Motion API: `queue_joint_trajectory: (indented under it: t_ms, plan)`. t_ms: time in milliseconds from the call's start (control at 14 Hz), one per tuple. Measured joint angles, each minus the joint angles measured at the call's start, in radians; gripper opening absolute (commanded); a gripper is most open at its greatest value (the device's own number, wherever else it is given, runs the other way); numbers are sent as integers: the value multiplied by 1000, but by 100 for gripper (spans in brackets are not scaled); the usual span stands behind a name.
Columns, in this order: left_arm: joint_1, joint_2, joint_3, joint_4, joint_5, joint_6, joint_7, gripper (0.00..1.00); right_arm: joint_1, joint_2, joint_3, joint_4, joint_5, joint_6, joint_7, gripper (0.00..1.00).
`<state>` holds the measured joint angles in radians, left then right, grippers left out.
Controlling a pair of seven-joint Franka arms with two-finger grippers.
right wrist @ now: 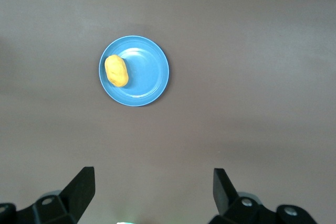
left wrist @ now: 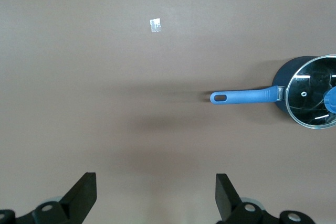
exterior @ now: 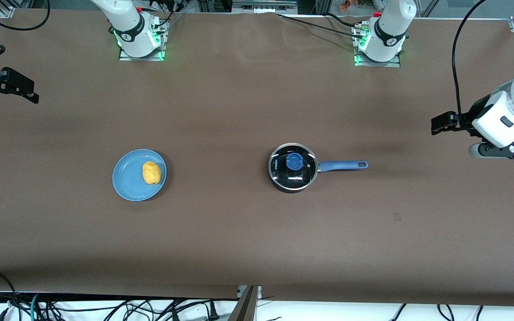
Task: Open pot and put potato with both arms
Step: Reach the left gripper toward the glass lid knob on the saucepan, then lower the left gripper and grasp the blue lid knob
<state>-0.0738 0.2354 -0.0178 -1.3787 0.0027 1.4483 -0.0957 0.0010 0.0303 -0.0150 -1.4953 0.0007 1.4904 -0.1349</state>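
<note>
The black pot (exterior: 292,174) stands near the middle of the table with its glass lid (exterior: 293,166) on. Its blue handle (exterior: 342,166) points toward the left arm's end. The left wrist view shows the pot (left wrist: 286,77) and its handle (left wrist: 244,96) too. The yellow potato (exterior: 151,173) (right wrist: 116,70) lies on a light-blue plate (exterior: 127,176) (right wrist: 147,72) toward the right arm's end. My left gripper (exterior: 437,125) (left wrist: 156,187) hangs open and empty over the table's left-arm end. My right gripper (exterior: 31,91) (right wrist: 154,182) hangs open and empty over the right-arm end.
A small tape mark (exterior: 396,217) (left wrist: 155,25) is on the brown table, nearer the front camera than the pot's handle. Cables (exterior: 105,307) lie below the table's front edge. The two arm bases (exterior: 141,40) (exterior: 379,44) stand along the back edge.
</note>
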Motion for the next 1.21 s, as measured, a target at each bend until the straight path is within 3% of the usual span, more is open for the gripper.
queue_joint_trajectory:
  t_ms: [286,714,1214]
  plan:
    - [-50,39,-1,2,-61,28,-113,100,4,-2,22,0,0,-5,0,99]
    - [-188,136,-5,4,-85,165,-349,100,8,-2,29,1,0,3,0,99]
    - [-332,264,-8,4,-120,355,-498,100,19,-2,30,1,0,15,-1,99]
